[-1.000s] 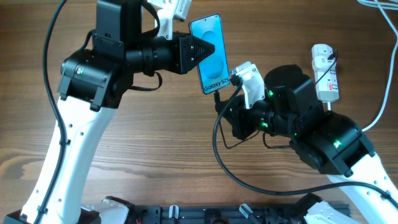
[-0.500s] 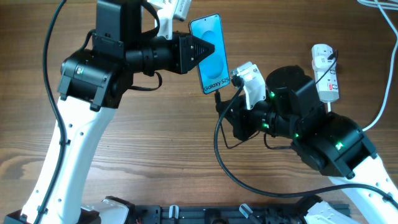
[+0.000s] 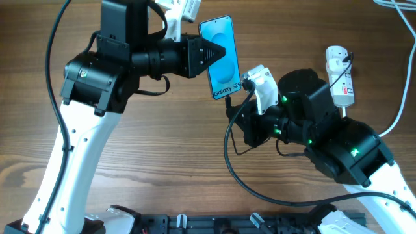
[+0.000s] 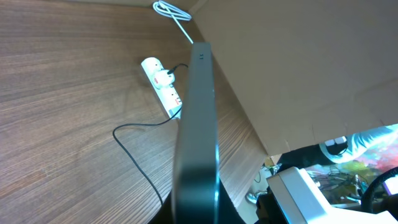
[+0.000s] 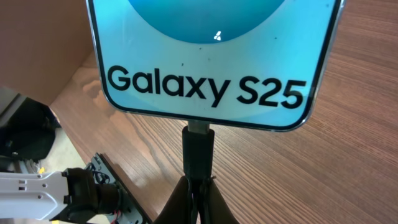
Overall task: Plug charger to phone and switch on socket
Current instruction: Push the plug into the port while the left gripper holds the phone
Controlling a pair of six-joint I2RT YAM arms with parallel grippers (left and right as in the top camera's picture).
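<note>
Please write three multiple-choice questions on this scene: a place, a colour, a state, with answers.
1. Where is the power strip? A) on the table, at the robot's right B) in a drawer C) on the floor
2. What colour is the phone screen? A) red B) turquoise C) yellow
3. The right hand is: A) open, empty B) shut on the charger plug C) holding a cup
Answers: 1A, it lies by the right arm; 2B, seen from overhead; 3B, it pinches the plug at the phone's bottom edge.
</note>
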